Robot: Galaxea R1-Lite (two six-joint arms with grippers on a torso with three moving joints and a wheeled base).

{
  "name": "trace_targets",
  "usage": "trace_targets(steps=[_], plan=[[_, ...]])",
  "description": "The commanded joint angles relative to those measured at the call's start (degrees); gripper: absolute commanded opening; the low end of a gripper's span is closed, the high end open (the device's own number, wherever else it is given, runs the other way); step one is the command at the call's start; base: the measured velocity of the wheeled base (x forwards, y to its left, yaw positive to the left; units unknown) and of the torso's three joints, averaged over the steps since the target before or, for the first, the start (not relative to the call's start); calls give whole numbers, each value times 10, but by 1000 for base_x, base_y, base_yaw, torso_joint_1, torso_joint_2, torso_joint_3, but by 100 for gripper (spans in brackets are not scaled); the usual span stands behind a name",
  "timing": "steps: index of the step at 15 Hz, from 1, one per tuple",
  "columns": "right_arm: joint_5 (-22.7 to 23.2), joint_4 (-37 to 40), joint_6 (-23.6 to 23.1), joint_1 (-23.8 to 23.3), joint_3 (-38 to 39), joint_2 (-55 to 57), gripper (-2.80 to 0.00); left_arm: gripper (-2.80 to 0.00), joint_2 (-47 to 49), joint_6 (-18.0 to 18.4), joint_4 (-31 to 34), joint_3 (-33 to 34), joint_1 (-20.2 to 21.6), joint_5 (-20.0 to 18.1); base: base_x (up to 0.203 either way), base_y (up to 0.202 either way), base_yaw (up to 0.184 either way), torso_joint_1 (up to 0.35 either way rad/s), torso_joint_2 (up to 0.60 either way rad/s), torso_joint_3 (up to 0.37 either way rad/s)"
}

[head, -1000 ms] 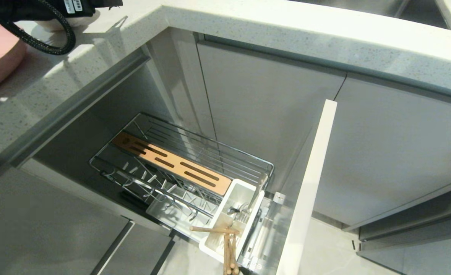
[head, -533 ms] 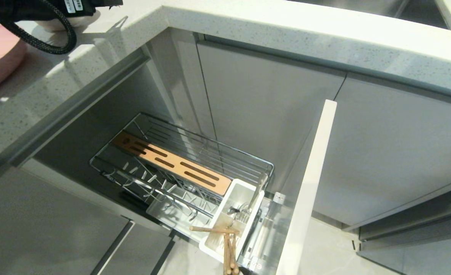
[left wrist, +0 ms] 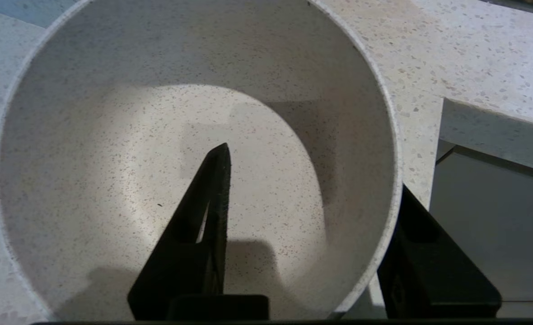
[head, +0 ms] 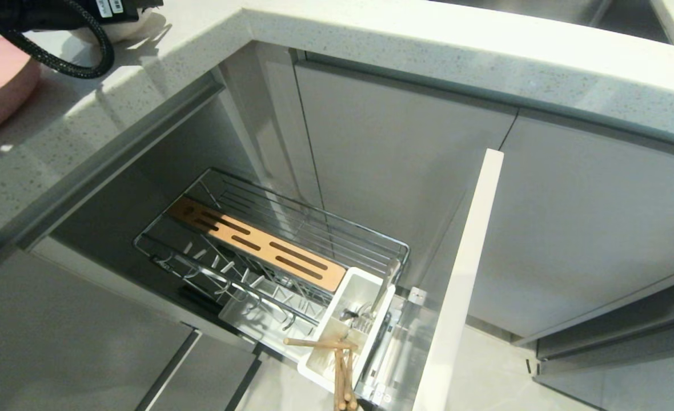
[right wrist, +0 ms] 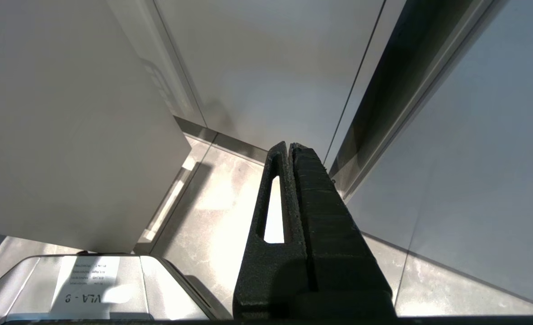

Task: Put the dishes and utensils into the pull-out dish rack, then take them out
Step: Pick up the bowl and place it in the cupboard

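While the left claw (left wrist: 311, 216) straddles one bowl's (left wrist: 113, 135) rim (partly spread), several chopsticks (head: 342, 371) wait.

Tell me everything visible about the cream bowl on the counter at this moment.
The bowl is round, cream-white with fine dark speckles, matte like stoneware or melamine, with a flat bottom and steep walls. It is empty and stands upright on the speckled counter, near the counter's edge. The left claw straddles its rim: one finger is inside the bowl, the other outside against the wall. In the head view only a sliver of it shows beneath the arm.
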Motion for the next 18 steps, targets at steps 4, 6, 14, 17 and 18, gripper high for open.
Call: trace_targets(steps=[4, 6, 14, 17, 18], plan=[[0, 0, 0, 0, 1, 0, -280, -280, -2, -1, 0, 0, -1, 1, 0, 0, 0, 0, 0, 0], [0, 0, 0, 0, 1, 0, -280, -280, -2, -1, 0, 1, -1, 1, 0, 0, 0, 0, 0, 0], [0, 0, 0, 0, 1, 0, -280, -280, -17, -1, -14, 1, -4, 2, 0, 0, 0, 0, 0, 0], [0, 0, 0, 0, 1, 0, -280, -280, -31, 2, -25, 2, -11, 5, 0, 0, 0, 0, 0, 0], [0, 0, 0, 0, 1, 0, -280, -280, -35, 4, -24, 2, -13, 5, 0, 0, 0, 0, 0, 0]])
